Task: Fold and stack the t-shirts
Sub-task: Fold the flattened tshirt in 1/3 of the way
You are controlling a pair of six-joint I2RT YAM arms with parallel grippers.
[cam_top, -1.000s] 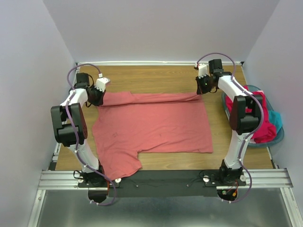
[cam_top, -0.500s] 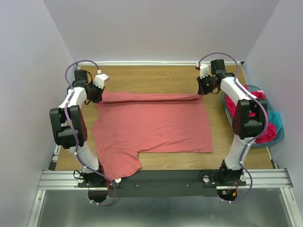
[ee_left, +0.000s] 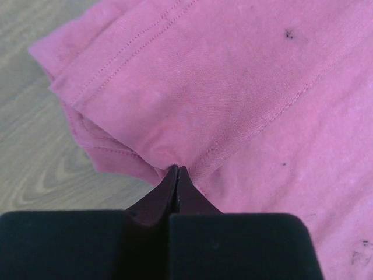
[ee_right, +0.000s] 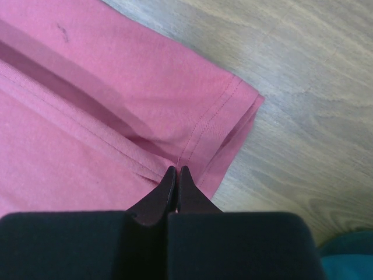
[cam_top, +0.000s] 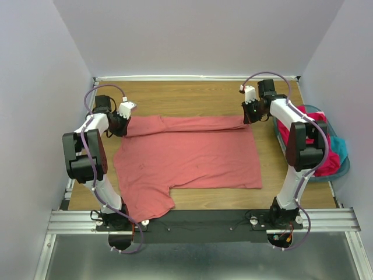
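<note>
pinching the folded edge of the salmon-pink t-shirt (cam_top: 186, 157) at both ends: left gripper (ee_left: 176, 170) and right gripper (ee_right: 176, 169) are each clamped on cloth (it puckers at the tips). i grip both corners so the fold runs straight; the shirt's body spreads between the claws.

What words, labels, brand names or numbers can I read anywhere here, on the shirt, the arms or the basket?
None: no text can be read in any view.
The salmon-pink t-shirt is plain; the dark specks on it are marks, not letters.
The left arm, the right arm and the teal basket show no legible label.
</note>
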